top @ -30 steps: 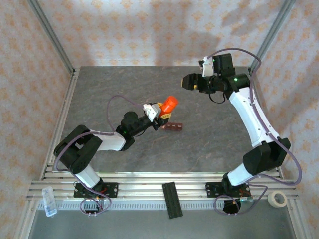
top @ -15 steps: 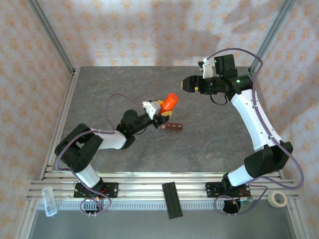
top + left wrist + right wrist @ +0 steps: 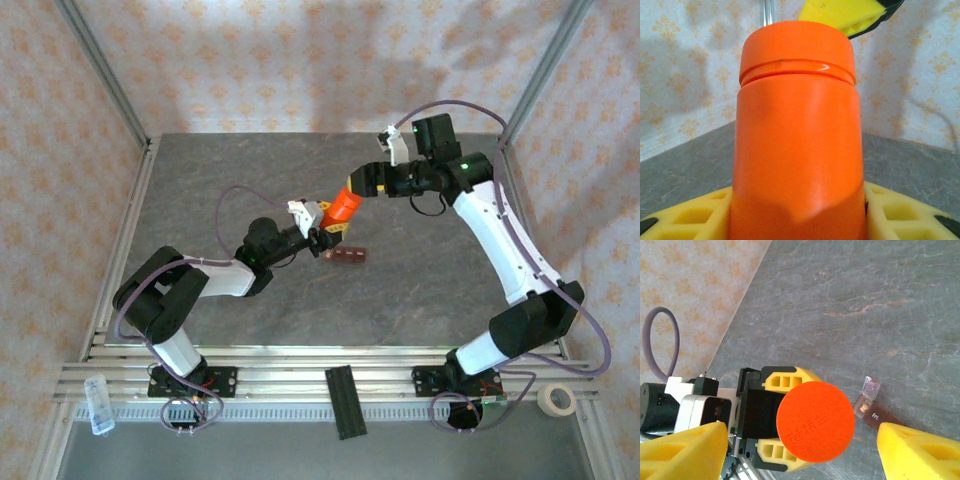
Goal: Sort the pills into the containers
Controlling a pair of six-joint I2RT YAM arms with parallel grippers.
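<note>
Left claw (image 3: 326, 226) pinches the orange bottle (image 3: 343, 206), tilted toward 2 o'clock. Right claw (image 3: 360, 183), spread, flanks its cap (image 3: 816, 421). The reddish-brown container strip (image 3: 349, 256) lies on the desk (image 3: 430, 290) at the bottle's 6 o'clock.

We are looking at a capped orange bottle (image 3: 343, 205) tilting above the table (image 3: 420, 295). A dark reddish-brown container strip (image 3: 348, 256) is lying flat near the bottle, its clear end lid (image 3: 870, 387) standing open.
</note>
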